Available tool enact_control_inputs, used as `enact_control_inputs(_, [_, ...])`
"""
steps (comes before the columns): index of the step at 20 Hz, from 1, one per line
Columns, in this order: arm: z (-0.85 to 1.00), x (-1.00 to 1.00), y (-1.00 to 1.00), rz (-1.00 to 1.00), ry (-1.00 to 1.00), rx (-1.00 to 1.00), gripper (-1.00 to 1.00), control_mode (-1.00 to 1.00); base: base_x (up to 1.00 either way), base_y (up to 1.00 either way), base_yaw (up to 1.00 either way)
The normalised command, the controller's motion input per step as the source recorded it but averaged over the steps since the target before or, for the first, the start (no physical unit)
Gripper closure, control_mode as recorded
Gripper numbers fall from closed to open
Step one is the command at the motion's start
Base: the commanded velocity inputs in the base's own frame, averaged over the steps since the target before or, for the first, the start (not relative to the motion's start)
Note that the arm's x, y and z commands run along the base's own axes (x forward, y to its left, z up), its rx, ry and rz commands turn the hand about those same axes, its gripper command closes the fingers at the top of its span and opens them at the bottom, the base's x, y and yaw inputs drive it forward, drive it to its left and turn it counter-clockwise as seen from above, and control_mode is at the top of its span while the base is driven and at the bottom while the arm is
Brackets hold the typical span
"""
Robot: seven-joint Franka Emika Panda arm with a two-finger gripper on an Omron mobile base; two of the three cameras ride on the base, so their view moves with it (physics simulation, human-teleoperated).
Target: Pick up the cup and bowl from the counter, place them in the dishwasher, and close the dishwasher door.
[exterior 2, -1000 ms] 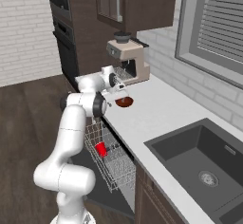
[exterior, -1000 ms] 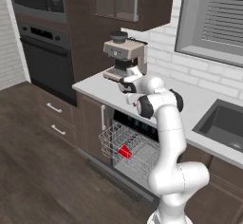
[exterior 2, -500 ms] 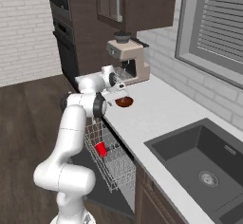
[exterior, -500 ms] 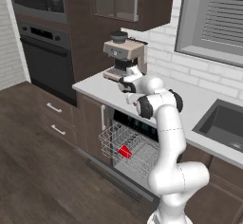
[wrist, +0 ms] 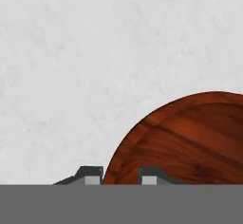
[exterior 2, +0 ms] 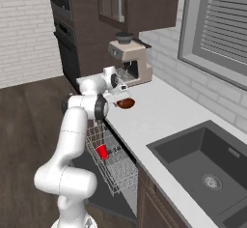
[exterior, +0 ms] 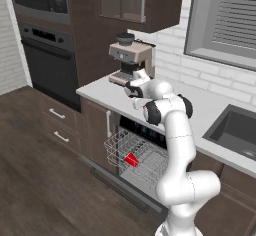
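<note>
The reddish-brown bowl [wrist: 190, 137] sits on the light counter [wrist: 95, 52], just in front of the coffee machine. My gripper [wrist: 121, 178] points down at it, one finger inside the near rim and one outside, closed in on the rim. From the right base view the bowl [exterior 2: 127, 104] lies right under the hand [exterior 2: 119, 98]. The red cup [exterior: 131, 159] lies on its side in the pulled-out wire rack [exterior: 150, 165] of the dishwasher, also seen as the cup [exterior 2: 102, 151] below the counter edge. The dishwasher door [exterior: 117, 186] hangs open, folded down.
A beige coffee machine [exterior: 131, 60] stands just behind the bowl. The dark sink [exterior 2: 207, 164] is set into the counter to the right. A black wall oven [exterior: 47, 65] and drawers with silver handles are to the left. The extended rack juts out below the arm.
</note>
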Motion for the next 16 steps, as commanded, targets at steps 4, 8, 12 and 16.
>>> enact_control_inputs(4, [0.08,-0.07,0.06,0.00,0.00,-0.02,1.00,-1.00,0.00,0.00,0.00])
enact_control_inputs(8, [0.64,-0.42,0.41,0.00,-0.16,-0.06,1.00,-1.00,0.00,0.00,0.00])
enact_control_inputs(12, [0.83,-0.79,0.53,0.00,-0.23,-0.08,1.00,-1.00,0.00,0.00,0.00])
enact_control_inputs(16, [0.68,-0.98,0.48,-0.07,-0.26,-0.04,1.00,-1.00,0.00,0.00,0.00])
